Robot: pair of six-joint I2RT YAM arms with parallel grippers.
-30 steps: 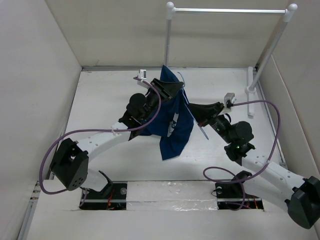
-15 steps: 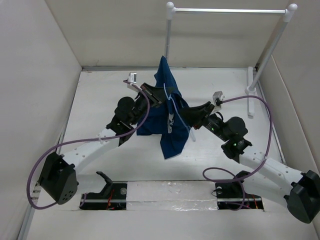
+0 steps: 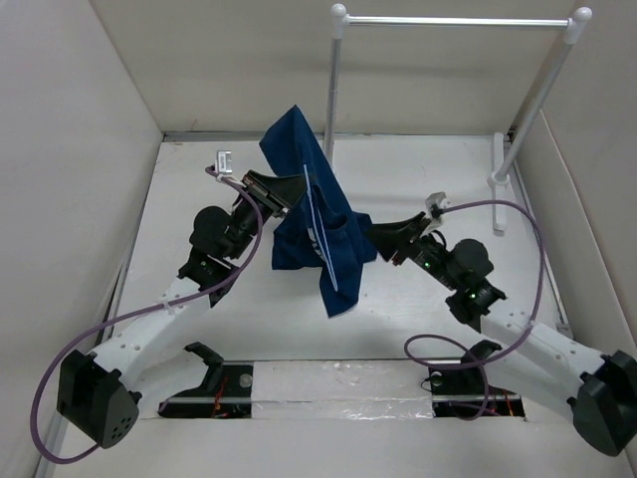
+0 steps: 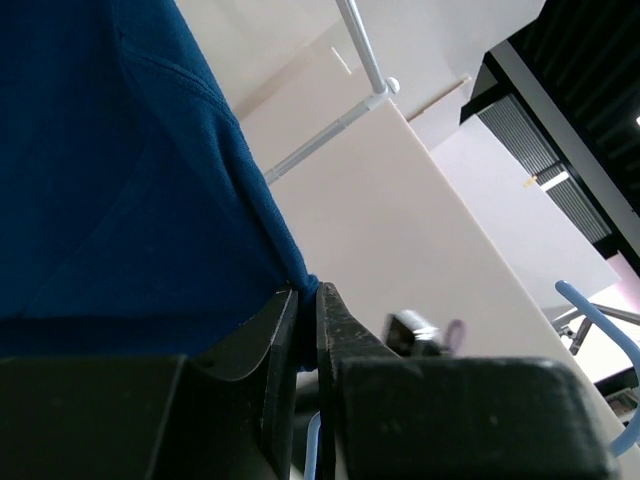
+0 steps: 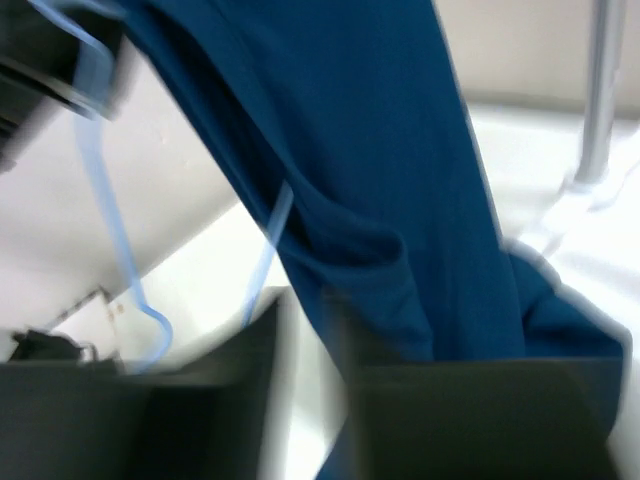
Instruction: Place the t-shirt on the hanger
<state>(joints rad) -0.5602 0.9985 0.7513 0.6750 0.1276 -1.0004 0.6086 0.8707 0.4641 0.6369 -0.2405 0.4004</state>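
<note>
The dark navy t-shirt hangs bunched above the middle of the table. My left gripper is shut on its upper part; in the left wrist view the t-shirt is pinched between the jaw tips of the left gripper. The pale blue wire hanger runs slanted down the front of the cloth, and a bit of the hanger shows low between the left jaws. My right gripper sits at the shirt's right edge, jaws apart. In the blurred right wrist view, the t-shirt drapes past one finger and the hanger curves at left.
The white garment rail stands at the back right, its left post just behind the shirt and its foot on the table. White enclosure walls rise on the left, back and right. Purple cables loop beside both arms.
My left arm has swung left and up, carrying the t-shirt and hanger with it. The right gripper's jaws have parted and it has slid slightly left toward the shirt.
</note>
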